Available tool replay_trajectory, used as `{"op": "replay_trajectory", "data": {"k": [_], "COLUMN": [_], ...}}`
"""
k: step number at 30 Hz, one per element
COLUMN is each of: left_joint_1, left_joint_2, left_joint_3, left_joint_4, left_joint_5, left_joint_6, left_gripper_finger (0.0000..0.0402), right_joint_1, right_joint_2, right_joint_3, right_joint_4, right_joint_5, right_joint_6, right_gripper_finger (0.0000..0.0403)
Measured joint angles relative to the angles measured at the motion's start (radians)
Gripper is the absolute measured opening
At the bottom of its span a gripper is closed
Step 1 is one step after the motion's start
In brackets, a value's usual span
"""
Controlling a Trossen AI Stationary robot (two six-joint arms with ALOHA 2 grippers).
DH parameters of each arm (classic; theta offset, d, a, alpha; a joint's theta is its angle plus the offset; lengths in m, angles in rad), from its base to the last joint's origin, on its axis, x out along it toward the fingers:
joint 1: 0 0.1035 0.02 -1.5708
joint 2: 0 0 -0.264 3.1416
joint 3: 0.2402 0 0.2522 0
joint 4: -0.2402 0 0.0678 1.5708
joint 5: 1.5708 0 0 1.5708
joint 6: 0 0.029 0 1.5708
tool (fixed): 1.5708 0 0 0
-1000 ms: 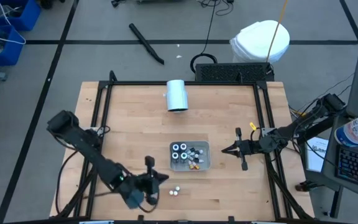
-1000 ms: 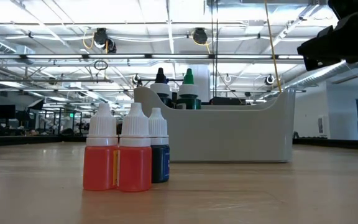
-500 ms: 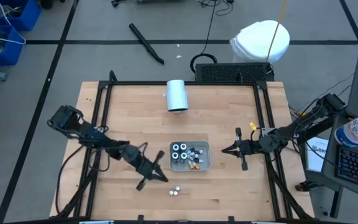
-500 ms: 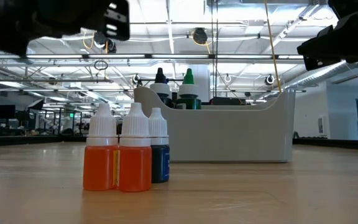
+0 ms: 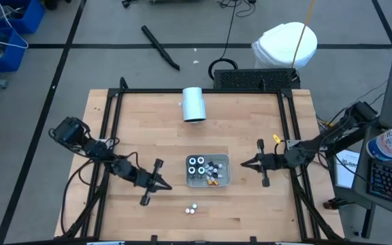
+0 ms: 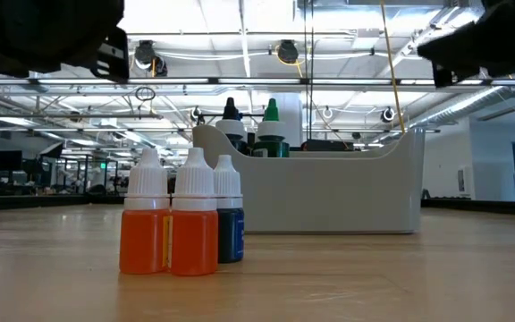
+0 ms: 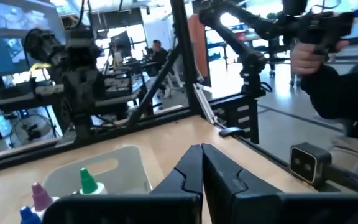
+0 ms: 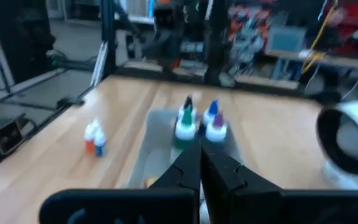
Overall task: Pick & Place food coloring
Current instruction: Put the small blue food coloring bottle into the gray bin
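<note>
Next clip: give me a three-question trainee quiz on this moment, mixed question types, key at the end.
1. True or false: the left gripper is holding a bottle.
2. Where do the three loose food coloring bottles stand: A) inside the grey tray, B) on the bare table in front of the tray, C) beside the white cylinder?
3. Fill in: the right gripper sits to the tray's ____ side in the high view, fingers closed and empty.

Key: 1 false, its fingers are closed on nothing; 2 B; 3 right.
</note>
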Motion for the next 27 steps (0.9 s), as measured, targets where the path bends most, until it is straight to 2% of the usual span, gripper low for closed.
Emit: {"op": "replay_trajectory", "data": {"k": [4,8,14,18,23,27], "left_joint_1": [0.003,0.004,0.005,0.005,0.005,0.005], "left_joint_2": [0.0,0.0,0.0,0.0,0.0,0.0], "left_joint_3": [0.0,0.0,0.0,0.0,0.0,0.001], "left_joint_4": [-0.026,-0.043,-0.045,-0.044,-0.044,-0.045], "left_joint_5": [-0.001,-0.003,-0.038,-0.06,-0.06,-0.06], "left_joint_6": [-0.006,-0.005,-0.035,-0.07,-0.085,-0.085], "left_gripper_finger": [0.0003,0.0011,0.004,0.0045,0.0046,0.0046], "right_joint_1": [0.03,0.038,0.03,0.024,0.003,-0.039], "right_joint_2": [0.124,0.309,0.63,0.787,0.916,0.993], "right_joint_3": [0.083,0.229,0.464,0.594,0.703,0.79], "right_joint_4": [0.029,0.013,0.008,0.009,-0.05,-0.058], "right_joint_5": [-0.003,-0.005,-0.14,-0.244,-0.424,-0.479], "right_joint_6": [-0.032,-0.032,-0.08,-0.138,-0.198,-0.18], "right_gripper_finger": [0.0,0.0,0.0,0.0,0.0018,0.0045]}}
